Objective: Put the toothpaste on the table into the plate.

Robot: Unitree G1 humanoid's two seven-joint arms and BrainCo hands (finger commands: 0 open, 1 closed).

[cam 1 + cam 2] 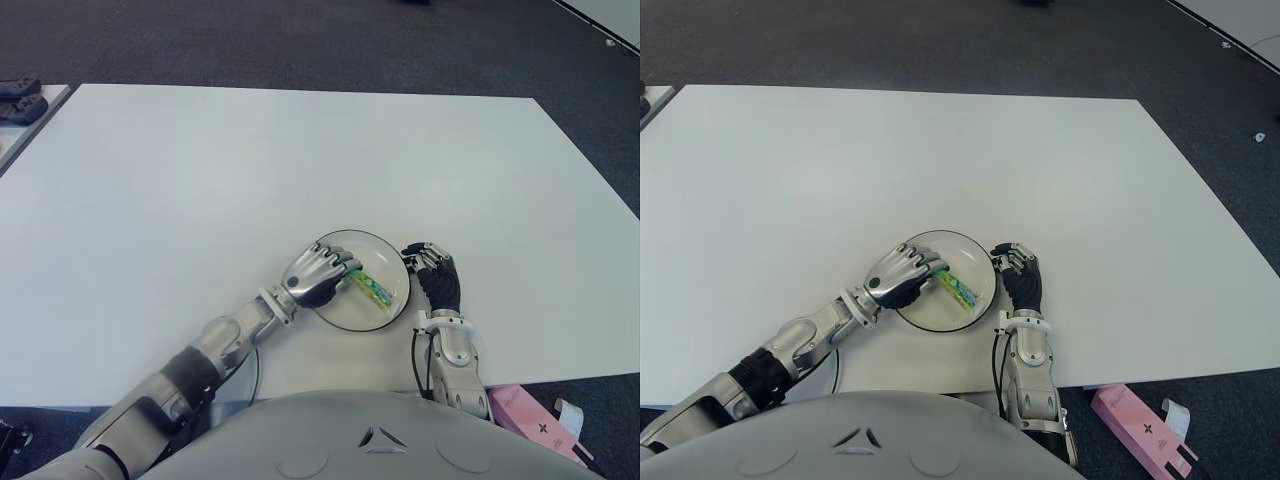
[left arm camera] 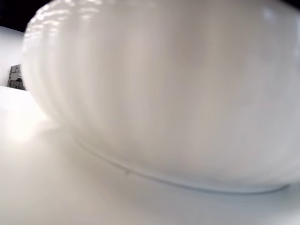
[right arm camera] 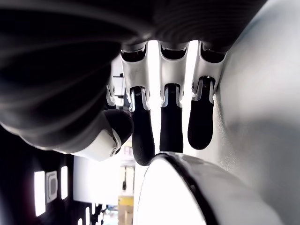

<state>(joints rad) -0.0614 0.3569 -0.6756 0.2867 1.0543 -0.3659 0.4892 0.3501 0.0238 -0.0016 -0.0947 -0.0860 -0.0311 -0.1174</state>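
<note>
Close by, right hand (image 1: 438,278) steadies the plate (image 1: 383,244) rim, fingers loosely curled, holding nothing; left hand (image 1: 318,274) grips toothpaste (image 1: 373,288) over it; next, release.

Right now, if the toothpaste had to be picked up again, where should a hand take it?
Grip the toothpaste across its middle, coming from above. It lies flat and slanted in the plate, so the rim blocks a side approach. The left hand covers its upper end; the right hand shows beside the plate's right rim.
</note>
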